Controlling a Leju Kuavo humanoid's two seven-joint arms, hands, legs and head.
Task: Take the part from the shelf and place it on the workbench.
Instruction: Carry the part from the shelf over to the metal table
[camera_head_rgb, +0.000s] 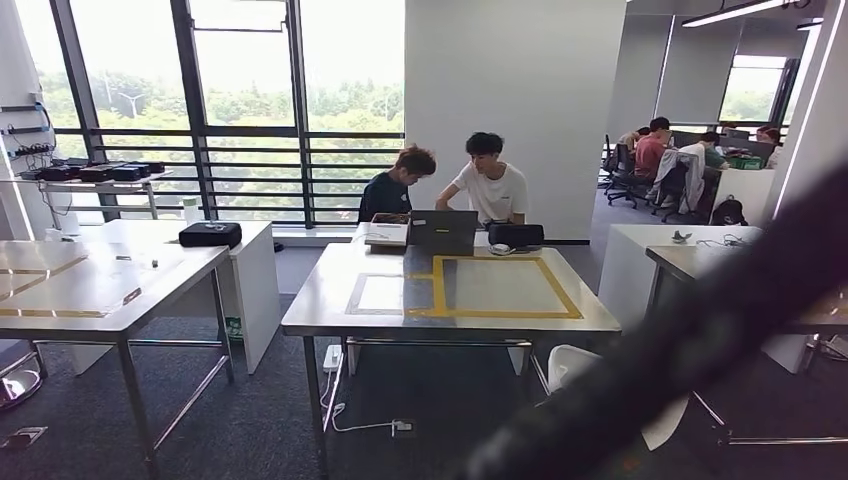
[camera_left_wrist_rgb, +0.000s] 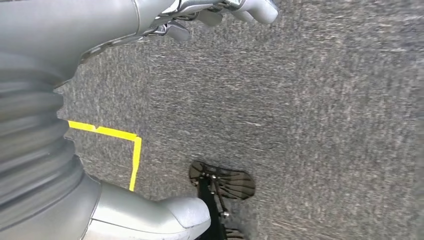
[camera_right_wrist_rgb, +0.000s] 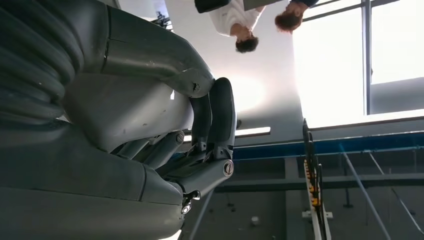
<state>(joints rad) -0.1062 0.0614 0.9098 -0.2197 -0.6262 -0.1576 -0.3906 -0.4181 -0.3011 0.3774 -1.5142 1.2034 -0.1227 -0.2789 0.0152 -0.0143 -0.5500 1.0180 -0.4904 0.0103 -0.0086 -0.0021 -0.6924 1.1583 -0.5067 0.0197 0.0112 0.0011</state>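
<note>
A dark, blurred band (camera_head_rgb: 700, 340), too out of focus to identify, cuts diagonally across the lower right of the head view. In the left wrist view, the left hand (camera_left_wrist_rgb: 165, 20) hangs over grey carpet (camera_left_wrist_rgb: 300, 100) with a yellow tape corner (camera_left_wrist_rgb: 132, 150); its fingers are partly cut off by the frame and hold nothing visible, but how far they are spread cannot be told. In the right wrist view, the right hand (camera_right_wrist_rgb: 200, 145) has its dark fingers (camera_right_wrist_rgb: 220, 115) curled in, with nothing in them. Ahead stands a steel worktop (camera_head_rgb: 330, 310) marked with a yellow tape rectangle (camera_head_rgb: 500, 285). At its far edge sit a laptop (camera_head_rgb: 442, 232) and a black case (camera_head_rgb: 515, 236). Two people (camera_head_rgb: 450, 185) lean over the laptop. Another worktop (camera_head_rgb: 100, 285) stands to the left, a black case (camera_head_rgb: 210, 234) behind it. More people sit at desks (camera_head_rgb: 690, 150) far right. No writing is legible. The part cannot be made out in any view.
</note>
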